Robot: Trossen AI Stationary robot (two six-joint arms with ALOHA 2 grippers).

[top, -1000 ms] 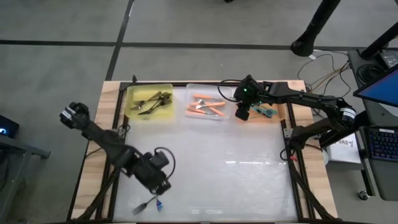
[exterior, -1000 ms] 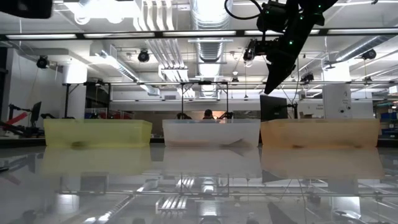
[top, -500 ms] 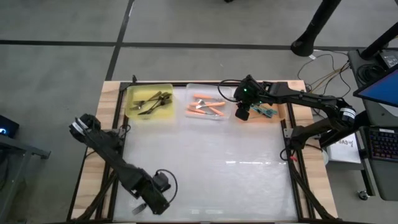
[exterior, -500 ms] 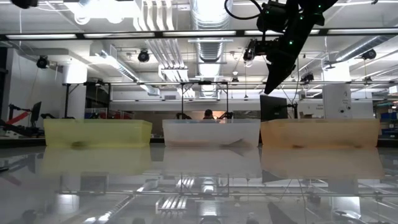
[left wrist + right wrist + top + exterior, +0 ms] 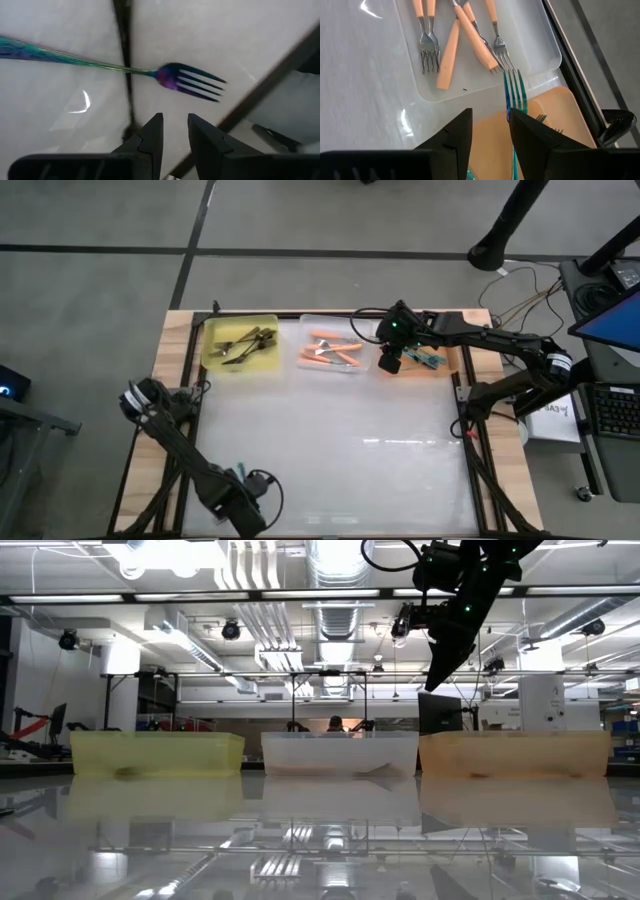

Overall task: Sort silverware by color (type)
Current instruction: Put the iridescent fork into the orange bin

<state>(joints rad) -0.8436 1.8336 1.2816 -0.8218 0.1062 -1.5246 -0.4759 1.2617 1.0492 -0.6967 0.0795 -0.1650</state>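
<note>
A teal-blue fork (image 5: 190,82) lies flat on the white table, near its front left corner. My left gripper (image 5: 175,120) points down just over this fork, open by a narrow gap, touching nothing; in the high view my left gripper (image 5: 243,515) hides part of it. My right gripper (image 5: 390,360) hangs above the orange tray (image 5: 415,370) at the far right, open over another teal fork (image 5: 514,90). Orange-handled forks (image 5: 335,352) lie in the white tray (image 5: 485,87). Dark forks (image 5: 240,345) lie in the yellow tray (image 5: 210,325). The teal fork's handle (image 5: 512,150) runs back below my right gripper's fingers, which hide part of it. The fork shows ahead of the fingers, tines (image 5: 515,82) foremost. It reaches over the edge between the white and orange trays.
The three trays stand in a row along the far edge. More teal forks (image 5: 430,360) lie in the orange tray. A black frame rail (image 5: 122,50) runs close past the fork on the table. The middle of the table is bare white surface (image 5: 340,450).
My left gripper has gone toward the table's near edge and down, tipping to point more steeply down, and now stands over the fork lying there, hiding part of it in the high view.
</note>
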